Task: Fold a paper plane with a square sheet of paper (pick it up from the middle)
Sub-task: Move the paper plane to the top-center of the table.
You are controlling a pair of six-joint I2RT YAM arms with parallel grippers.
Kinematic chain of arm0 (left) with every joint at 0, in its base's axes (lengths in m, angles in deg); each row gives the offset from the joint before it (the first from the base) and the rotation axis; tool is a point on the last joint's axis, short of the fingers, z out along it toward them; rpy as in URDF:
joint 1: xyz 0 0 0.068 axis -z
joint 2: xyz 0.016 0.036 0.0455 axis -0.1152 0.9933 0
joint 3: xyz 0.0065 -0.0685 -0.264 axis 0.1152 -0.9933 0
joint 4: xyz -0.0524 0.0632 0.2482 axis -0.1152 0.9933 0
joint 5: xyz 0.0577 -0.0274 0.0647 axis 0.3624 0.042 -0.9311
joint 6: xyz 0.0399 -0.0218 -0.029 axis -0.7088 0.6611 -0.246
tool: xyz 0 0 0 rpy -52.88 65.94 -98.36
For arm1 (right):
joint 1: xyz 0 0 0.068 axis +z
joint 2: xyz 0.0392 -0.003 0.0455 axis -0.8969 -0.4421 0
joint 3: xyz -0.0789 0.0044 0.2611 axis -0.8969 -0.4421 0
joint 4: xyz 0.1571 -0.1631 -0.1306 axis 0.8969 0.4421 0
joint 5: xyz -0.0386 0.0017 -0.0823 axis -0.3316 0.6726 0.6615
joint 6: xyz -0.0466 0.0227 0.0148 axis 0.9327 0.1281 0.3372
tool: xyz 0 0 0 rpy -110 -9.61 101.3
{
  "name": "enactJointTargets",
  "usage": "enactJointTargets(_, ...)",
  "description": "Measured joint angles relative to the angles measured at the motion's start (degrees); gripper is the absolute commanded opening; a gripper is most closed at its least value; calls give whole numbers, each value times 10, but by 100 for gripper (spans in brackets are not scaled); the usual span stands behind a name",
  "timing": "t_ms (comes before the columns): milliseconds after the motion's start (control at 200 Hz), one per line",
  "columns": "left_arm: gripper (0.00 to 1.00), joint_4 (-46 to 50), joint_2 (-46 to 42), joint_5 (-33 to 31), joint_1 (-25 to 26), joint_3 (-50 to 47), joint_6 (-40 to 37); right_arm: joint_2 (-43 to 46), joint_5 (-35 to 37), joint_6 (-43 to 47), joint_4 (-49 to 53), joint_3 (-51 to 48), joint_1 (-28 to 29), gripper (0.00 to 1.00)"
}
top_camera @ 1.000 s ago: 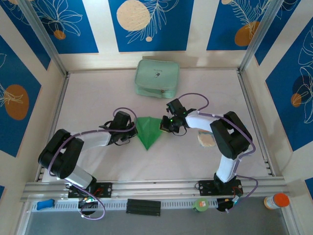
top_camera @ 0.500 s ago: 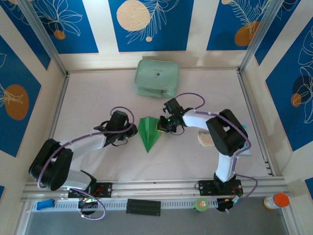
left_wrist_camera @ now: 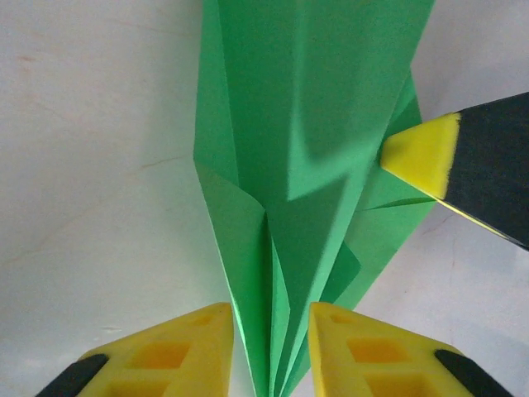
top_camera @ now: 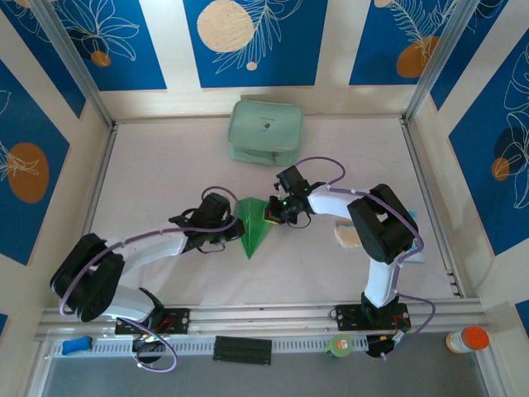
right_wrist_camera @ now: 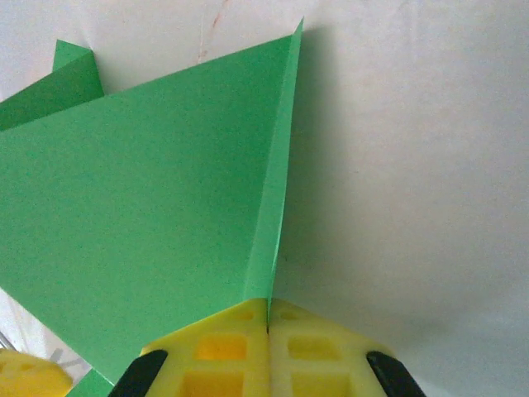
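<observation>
- Currently the paper plane (top_camera: 253, 230) lies mid-table (top_camera: 165, 165), between the two grippers; bright green, dart-shaped, with its point toward the near edge.
- Left gripper (top_camera: 231, 231) sits at the plane's left side. In the left wrist view its yellow fingers (left_wrist_camera: 190, 356) stand apart, with the plane's layered creases (left_wrist_camera: 306, 124) running up between them. The layers look loose and fanned, not pinched flat, so the jaws are parted around the paper.
- Right gripper (top_camera: 269, 213) is at the plane's upper right edge. In the right wrist view the gripper (right_wrist_camera: 269, 331) has its fingers pressed together, and a raised flap of the green paper (right_wrist_camera: 149, 207) runs into the seam, so it is clamped on the paper.
- The right gripper's yellow fingertip (left_wrist_camera: 421, 153) also shows in the left wrist view, touching the plane's right edge.
- Pale mint zip pouch (top_camera: 266, 131) is at the far side of the table, well apart from the plane.
</observation>
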Motion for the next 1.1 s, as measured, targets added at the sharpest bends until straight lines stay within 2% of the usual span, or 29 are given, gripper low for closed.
enactJointTargets(345,29,-17,37,20,2,14,2,0,0,0,0,0,0,1)
enactJointTargets(710,34,-17,38,24,5,18,2,-4,0,0,0,2,0,1)
enactJointTargets(1101,38,30,98,23,31,86,-25,-4,0,0,0,2,0,1)
